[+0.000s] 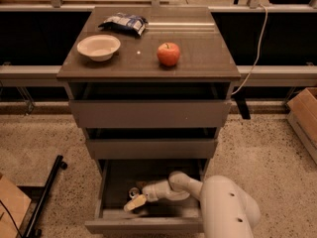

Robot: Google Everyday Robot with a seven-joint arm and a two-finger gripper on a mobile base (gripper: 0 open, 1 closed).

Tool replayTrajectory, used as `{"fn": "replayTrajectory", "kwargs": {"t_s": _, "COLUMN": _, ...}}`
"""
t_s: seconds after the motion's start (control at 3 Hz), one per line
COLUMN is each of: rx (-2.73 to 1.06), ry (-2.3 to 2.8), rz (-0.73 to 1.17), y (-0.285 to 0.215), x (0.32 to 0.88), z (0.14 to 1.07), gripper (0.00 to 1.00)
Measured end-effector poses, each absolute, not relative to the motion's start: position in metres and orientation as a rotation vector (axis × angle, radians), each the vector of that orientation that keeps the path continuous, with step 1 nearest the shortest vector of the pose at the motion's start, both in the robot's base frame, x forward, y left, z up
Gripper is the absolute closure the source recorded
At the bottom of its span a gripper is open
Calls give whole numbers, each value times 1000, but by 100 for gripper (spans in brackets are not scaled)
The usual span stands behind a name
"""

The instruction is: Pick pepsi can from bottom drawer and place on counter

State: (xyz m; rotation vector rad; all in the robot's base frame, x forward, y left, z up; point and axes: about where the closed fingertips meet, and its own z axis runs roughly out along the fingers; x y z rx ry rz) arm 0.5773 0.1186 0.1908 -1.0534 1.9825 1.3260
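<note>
The bottom drawer [143, 225] is pulled open below the two other drawers. The pepsi can [133, 192] stands inside it at the left, a small dark can with a silver top. My gripper [136, 200] is down inside the drawer, reaching in from the right, right against the can's near side and partly covering it. My white arm [225, 209] bends over the drawer's right front corner. The counter [193, 33] is the flat top of the cabinet.
On the counter are a white bowl [98, 46] at the left, a red apple [169, 54] in the middle and a blue snack bag [124, 23] at the back. A cardboard box [303, 114] stands on the floor at the right, and a black bar [44, 195] at the left.
</note>
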Motion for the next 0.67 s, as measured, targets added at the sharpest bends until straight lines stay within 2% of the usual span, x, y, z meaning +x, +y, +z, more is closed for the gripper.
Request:
{"fn": "replayTrajectory", "kwargs": {"t_s": 0.33, "rx": -1030, "ry": 2005, "rz": 1323, "y": 113, "x": 580, "z": 180, "gripper": 18}}
{"fn": "replayTrajectory", "kwargs": {"t_s": 0.67, "rx": -991, "ry": 2023, "rz": 1292, "y": 100, "x": 584, "z": 177, "gripper": 42}}
